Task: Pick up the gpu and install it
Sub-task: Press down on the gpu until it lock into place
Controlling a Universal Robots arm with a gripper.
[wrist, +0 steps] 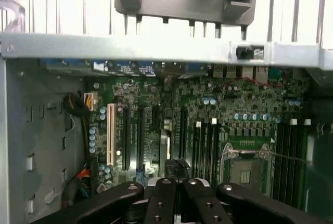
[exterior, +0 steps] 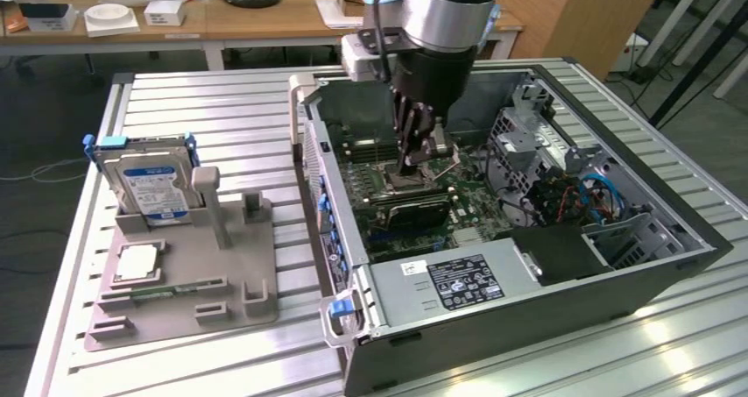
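The gripper [exterior: 412, 165] hung over the open computer case [exterior: 468, 340], its arm coming down from twelve o'clock in the exterior view. Its tips were high over the motherboard [exterior: 474, 217], about level with the case's top, over the slots beside the CPU socket [exterior: 398, 185].

In the wrist view the gripper [wrist: 177, 182] was closed: the two dark fingers [wrist: 162, 195] stood side by side with hardly a gap. At the tips a small dark piece [wrist: 177, 168] showed, in line with one long black slot [wrist: 182, 130] on the board. The gpu could not be picked out with certainty in either view, but the fingers held nothing. A white slot [wrist: 110, 135] stood a few slots away from the black one, and the CPU socket [wrist: 248, 164] lay on the other side.

In the exterior view the power supply [exterior: 462, 279] filled the case's six o'clock end. A grey parts holder [exterior: 240, 279] lay on the slatted table [exterior: 199, 116] at nine o'clock from the case, well apart from the gripper. A hard drive [exterior: 150, 187] stood upright at the holder's eleven o'clock corner.
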